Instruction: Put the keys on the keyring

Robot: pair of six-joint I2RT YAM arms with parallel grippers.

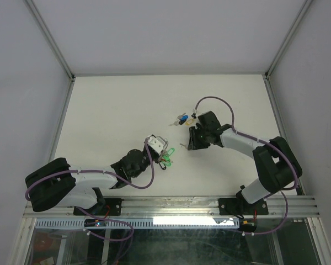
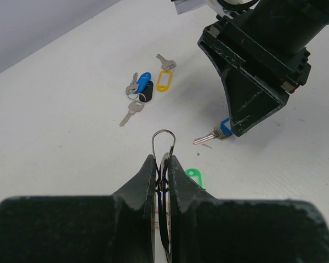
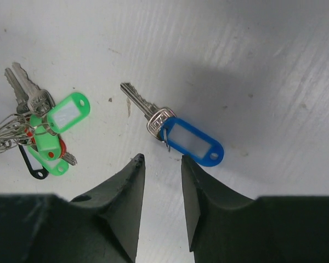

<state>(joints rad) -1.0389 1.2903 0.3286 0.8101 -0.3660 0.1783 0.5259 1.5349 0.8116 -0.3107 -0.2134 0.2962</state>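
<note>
Keys lie in two places on the white table [image 3: 263, 66]. The nearer one, a silver metal key with a blue plastic tag [image 3: 178, 131], lies flat just ahead of my right gripper [image 3: 160, 164]. That gripper's black fingers [image 3: 132, 186] are spread, with nothing between them. The tag end faces the gap and the blade points away from it. From the left wrist camera the dark body of the right gripper [image 2: 252, 71] covers most of that tag, so I see only the blade and a sliver of blue [image 2: 216, 133]. Farther off sits a loose cluster of small keys [image 1: 183, 118], made up of a yellow plastic tag [image 2: 164, 80], a second blue tag [image 2: 143, 82], a black tag [image 2: 147, 93] and a bare silver key [image 2: 130, 113]. They lie close together and well apart from my left arm, with bare table between them and my left fingertips. The thin silver wire keyring [image 2: 164, 131] is pinched between the clenched fingers of my left gripper [image 2: 163, 160], and its loop pokes out past the tips. A green plastic tag [image 2: 193, 176] shows just to the right of those fingers. In the right wrist view the ring's bunch [image 3: 44, 131] fans out on the table with three green tags, something red, a black tag and silver blades. The bunch is near the blue-tagged key but not touching it. From above, the right gripper [image 1: 191, 142] sits to the right of the ring's green tags [image 1: 166, 160] and the far cluster.
</note>
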